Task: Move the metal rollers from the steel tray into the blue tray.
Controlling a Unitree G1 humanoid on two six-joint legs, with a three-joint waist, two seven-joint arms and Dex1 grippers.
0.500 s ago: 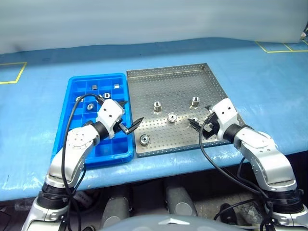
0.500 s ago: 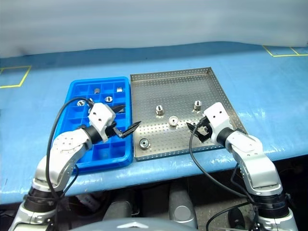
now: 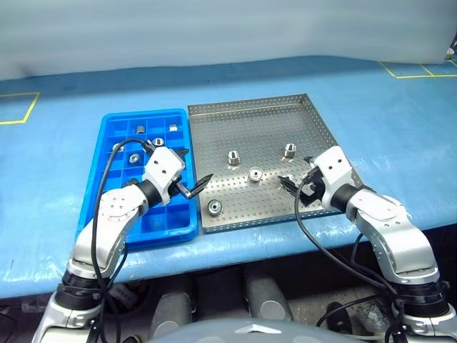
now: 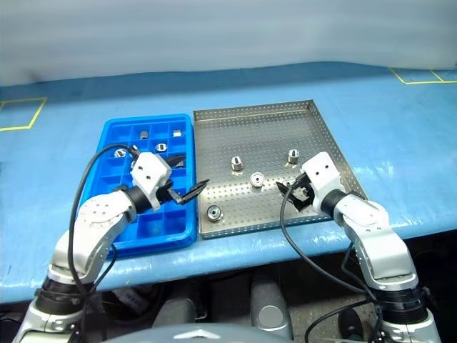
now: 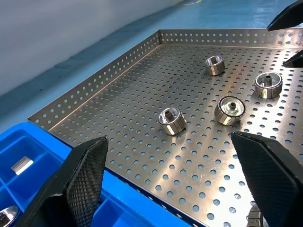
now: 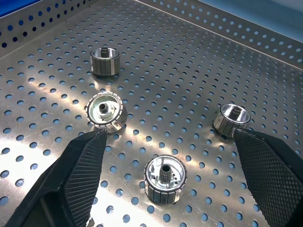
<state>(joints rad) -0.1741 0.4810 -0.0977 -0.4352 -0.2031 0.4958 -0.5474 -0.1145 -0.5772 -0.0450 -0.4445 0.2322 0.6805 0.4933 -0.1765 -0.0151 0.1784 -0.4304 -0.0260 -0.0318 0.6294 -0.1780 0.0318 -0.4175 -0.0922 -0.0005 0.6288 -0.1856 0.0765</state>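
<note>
No text, label, brand, number or sign can be read on anything here.

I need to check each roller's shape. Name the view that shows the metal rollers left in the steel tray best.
The right wrist view: four of the five metal rollers lie close and unobstructed on the steel tray. The left wrist view shows them from farther off, one cut off at the edge. Both eye views show five small pieces.
</note>
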